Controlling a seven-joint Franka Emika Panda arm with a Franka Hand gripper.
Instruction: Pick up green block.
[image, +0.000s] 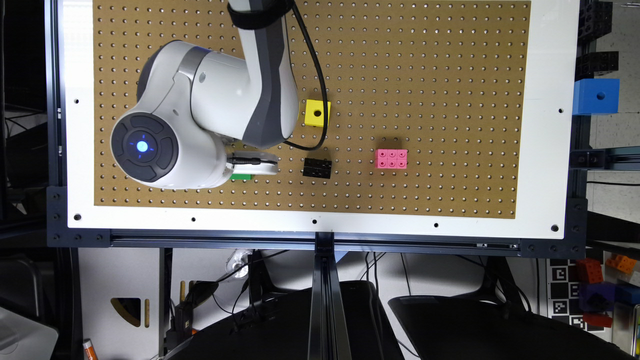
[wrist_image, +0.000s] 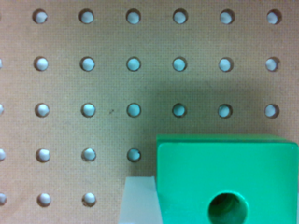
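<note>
Brown pegboard (image: 400, 75) in a white frame takes up most of the exterior view, with the big white arm (image: 200, 115) bent over the part toward that view's left. Next down in size: a blue cube (image: 597, 96) parked off the board at the exterior view's right edge, a pink brick (image: 391, 159) mid-board, a yellow cube (image: 317, 112) just beside the arm, and a black brick (image: 317, 168) below the yellow one.

The green block (wrist_image: 224, 179) is the target. In the exterior view just a green sliver (image: 242, 176) peeks out from under the gripper (image: 252, 164), so it sits on the board directly beneath the white end of the arm, near the black brick but apart from it. In the wrist view it's big and close, the round hole (wrist_image: 227, 209) in its top plain to see.

Step in hand, by my read: moving the gripped block (gripper right on top of the block). Next move calls for lifting straight up without clipping the black brick.

Tool state: one pale finger (wrist_image: 139, 200) shows right against a side of the block, touching it. The other finger is barely in view, just a sliver at the block's opposite side, and the gripper is already pinching the block.
</note>
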